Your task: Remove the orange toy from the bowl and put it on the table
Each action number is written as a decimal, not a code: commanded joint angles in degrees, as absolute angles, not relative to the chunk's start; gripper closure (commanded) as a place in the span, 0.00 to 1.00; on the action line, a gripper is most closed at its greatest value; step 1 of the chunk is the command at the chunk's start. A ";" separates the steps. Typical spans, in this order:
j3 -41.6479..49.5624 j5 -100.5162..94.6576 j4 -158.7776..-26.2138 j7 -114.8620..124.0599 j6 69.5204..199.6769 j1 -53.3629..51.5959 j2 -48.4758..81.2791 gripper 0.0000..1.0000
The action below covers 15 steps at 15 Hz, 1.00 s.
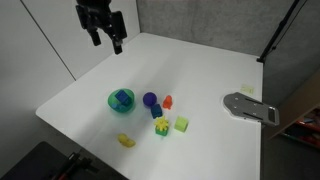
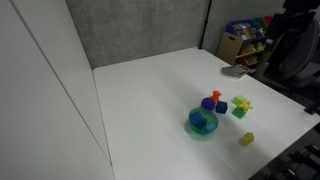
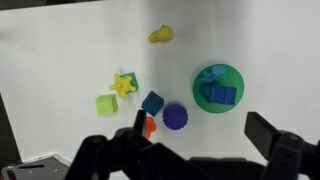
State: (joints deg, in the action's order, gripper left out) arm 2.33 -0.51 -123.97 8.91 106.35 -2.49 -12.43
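My gripper point(image 3: 200, 130) hung released and held nothing, its fingers point(image 3: 272, 138) spread wide across the bottom of the wrist view. In an exterior view it was high over the tabletop point(image 1: 200, 65), roughly above the toys.

The orange toy point(image 3: 150, 126) sat on the tabletop, not in the bowl point(image 3: 198, 78). In the wrist view it showed just beside one of my fingers, partly hidden by it. The purple round object point(image 3: 175, 116) lay just beside it, between it and the bowl; I could not tell whether the two touched. The bowl held a blue block point(image 3: 222, 95).

In an exterior view the orange toy looked a little taller than wide and stood upright. It was too small for me to tell which way it faced.

A yellow star point(image 3: 124, 84), a green cube point(image 3: 106, 104) and a yellow toy point(image 3: 160, 35) lay nearby. Bare white tabletop lay all round the cluster, and a grey flat piece point(image 1: 250, 107) lay near one edge.
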 commanded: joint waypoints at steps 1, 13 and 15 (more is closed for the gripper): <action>1.28 -0.23 -128.15 6.88 104.40 -1.35 -19.83 0.00; 1.72 0.27 -139.63 1.80 104.62 -1.17 -34.62 0.00; 1.75 0.36 -140.41 1.58 104.68 -1.23 -35.22 0.00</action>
